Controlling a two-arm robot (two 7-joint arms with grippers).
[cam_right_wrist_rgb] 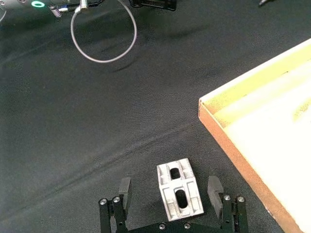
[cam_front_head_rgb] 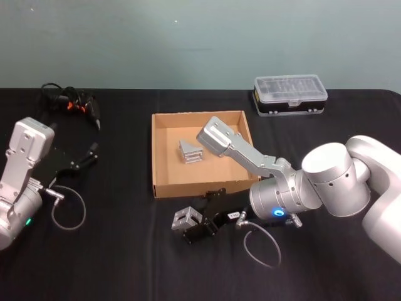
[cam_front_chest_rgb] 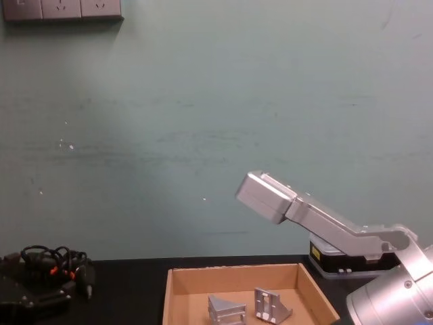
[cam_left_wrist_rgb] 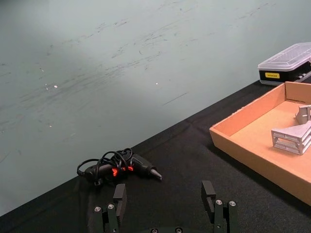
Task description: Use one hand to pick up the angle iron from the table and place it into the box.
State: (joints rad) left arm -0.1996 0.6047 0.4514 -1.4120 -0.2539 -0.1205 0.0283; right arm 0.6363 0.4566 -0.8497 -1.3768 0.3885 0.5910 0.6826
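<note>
One silver angle iron (cam_front_head_rgb: 185, 217) lies on the black table (cam_front_head_rgb: 119, 263) just in front of the tan cardboard box (cam_front_head_rgb: 164, 188). My right gripper (cam_front_head_rgb: 202, 216) is low over the table and open. The right wrist view shows that angle iron (cam_right_wrist_rgb: 179, 188) between the two black fingers (cam_right_wrist_rgb: 215, 190), with a gap on each side. Two more angle irons (cam_front_chest_rgb: 226, 308) lie inside the box (cam_front_chest_rgb: 237, 277). My left gripper (cam_left_wrist_rgb: 164, 195) is parked at the table's left, open and holding nothing.
A black case with a clear lid (cam_front_head_rgb: 290, 95) stands behind the box to the right. At the back left lies a black tool with a coiled cable (cam_front_head_rgb: 72, 103). Thin wire loops hang by each wrist (cam_front_head_rgb: 262, 244).
</note>
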